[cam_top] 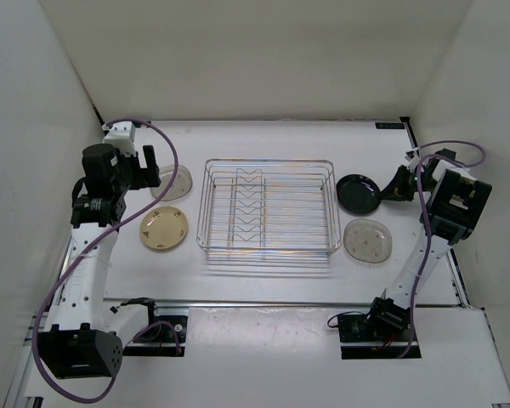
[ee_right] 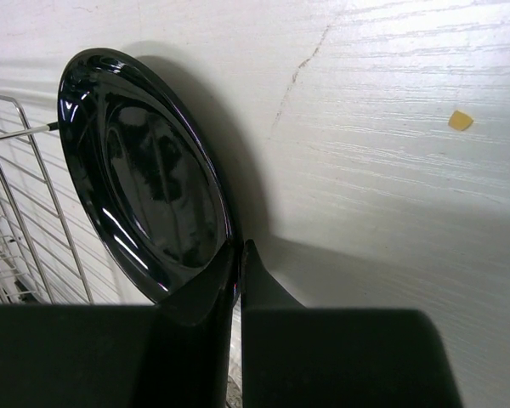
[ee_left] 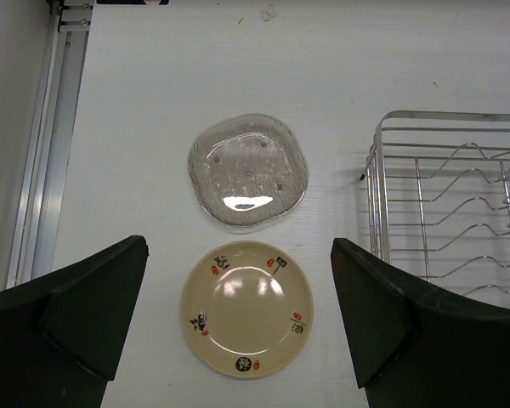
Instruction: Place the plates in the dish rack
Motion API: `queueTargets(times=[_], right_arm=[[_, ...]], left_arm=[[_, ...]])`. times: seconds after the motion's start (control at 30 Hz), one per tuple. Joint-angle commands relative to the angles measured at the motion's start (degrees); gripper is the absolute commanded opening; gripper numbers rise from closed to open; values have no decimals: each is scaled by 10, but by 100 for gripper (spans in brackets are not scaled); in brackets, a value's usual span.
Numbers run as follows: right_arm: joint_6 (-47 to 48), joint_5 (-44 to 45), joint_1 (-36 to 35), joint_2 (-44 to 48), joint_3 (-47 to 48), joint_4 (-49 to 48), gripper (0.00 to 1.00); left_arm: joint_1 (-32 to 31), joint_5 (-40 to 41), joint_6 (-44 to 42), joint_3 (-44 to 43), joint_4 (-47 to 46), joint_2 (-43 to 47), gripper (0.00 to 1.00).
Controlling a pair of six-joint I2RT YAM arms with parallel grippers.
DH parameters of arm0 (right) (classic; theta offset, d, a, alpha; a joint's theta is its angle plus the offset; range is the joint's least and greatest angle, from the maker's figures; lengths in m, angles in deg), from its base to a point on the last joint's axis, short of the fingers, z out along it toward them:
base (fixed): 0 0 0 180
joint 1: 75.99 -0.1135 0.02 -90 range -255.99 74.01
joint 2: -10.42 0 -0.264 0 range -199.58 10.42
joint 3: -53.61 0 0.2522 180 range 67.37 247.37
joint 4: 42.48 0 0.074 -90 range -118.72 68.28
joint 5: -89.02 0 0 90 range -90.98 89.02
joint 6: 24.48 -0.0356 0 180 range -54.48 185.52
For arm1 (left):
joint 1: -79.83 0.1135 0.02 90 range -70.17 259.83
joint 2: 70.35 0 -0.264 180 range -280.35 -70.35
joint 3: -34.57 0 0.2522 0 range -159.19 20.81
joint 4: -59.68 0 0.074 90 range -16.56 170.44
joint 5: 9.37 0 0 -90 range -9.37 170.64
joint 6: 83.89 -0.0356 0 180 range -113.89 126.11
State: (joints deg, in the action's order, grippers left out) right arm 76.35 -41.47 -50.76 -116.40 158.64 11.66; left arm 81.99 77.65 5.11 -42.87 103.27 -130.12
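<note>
Right wrist view: my right jaws are pinched almost together on the near rim of the glossy black plate (ee_right: 144, 195), one finger on each face. The plate lies about flat and casts a dark shadow on the white tabletop (ee_right: 391, 187). Its far rim lies just beside the wire wall of the dish rack (ee_right: 17, 212); I cannot tell whether they touch. A small tan crumb (ee_right: 461, 120) lies well apart from the plate.

Left wrist view: my left jaws are spread wide and hold nothing. They hang above the cream plate with small printed marks (ee_left: 246, 308), which lies flat between the two fingers (ee_left: 85, 314). A translucent clear plate (ee_left: 248, 183) lies flat just beyond it, close to it but not touching. The rack's end wall is at the right of this view.

Top view: the rack sits mid-tabletop, its zigzag dividers unfilled. The cream plate and one clear plate lie to its left. The black plate is at its far right corner. A second clear plate (cam_top: 367, 240) lies flat to its right, nearer the arm bases.
</note>
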Motion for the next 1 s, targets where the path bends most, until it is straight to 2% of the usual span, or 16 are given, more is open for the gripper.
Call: queueTargets(times=[0.0, 0.63, 0.77, 0.97], right_arm=[[0, 2, -4, 4, 3, -6, 0], [-27, 9, -4, 9, 14, -25, 0], [-32, 15, -4, 34, 14, -37, 0], [-37, 98, -4, 105, 34, -58, 0]], left_arm=[[3, -11, 6, 7, -6, 15, 100], [8, -17, 6, 7, -6, 15, 100], [8, -17, 6, 7, -6, 15, 100], [8, -17, 6, 7, -6, 15, 100]])
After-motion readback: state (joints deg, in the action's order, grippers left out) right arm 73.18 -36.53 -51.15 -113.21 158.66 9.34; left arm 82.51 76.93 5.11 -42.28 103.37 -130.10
